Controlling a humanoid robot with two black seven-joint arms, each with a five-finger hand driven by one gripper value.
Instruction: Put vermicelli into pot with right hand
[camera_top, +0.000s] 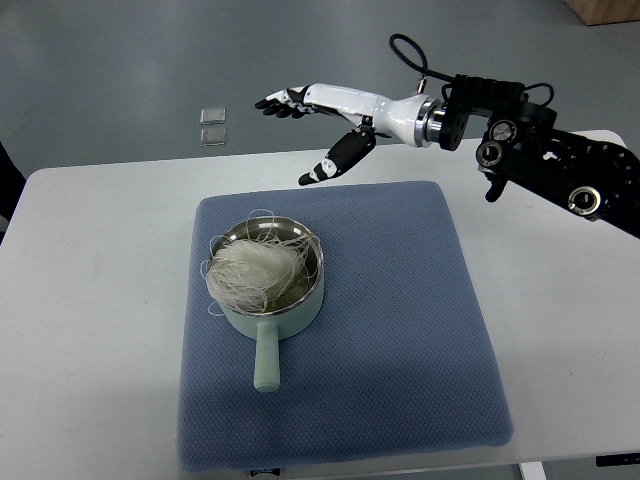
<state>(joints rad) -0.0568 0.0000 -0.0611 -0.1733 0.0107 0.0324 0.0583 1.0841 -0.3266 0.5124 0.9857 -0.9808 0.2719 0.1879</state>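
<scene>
- Nearest the camera, a blue mat lay on the white table, with the pale green pot standing on its left part, handle pointing toward the robot.
- Inside the pot sat the vermicelli, a white tangle with a few strands hanging over the rim.
- Beyond the mat's far edge, the right hand hung raised with fingers spread, holding nothing.
- Judged so, the placing looked done; the next move called only for drawing the arm clear.
</scene>
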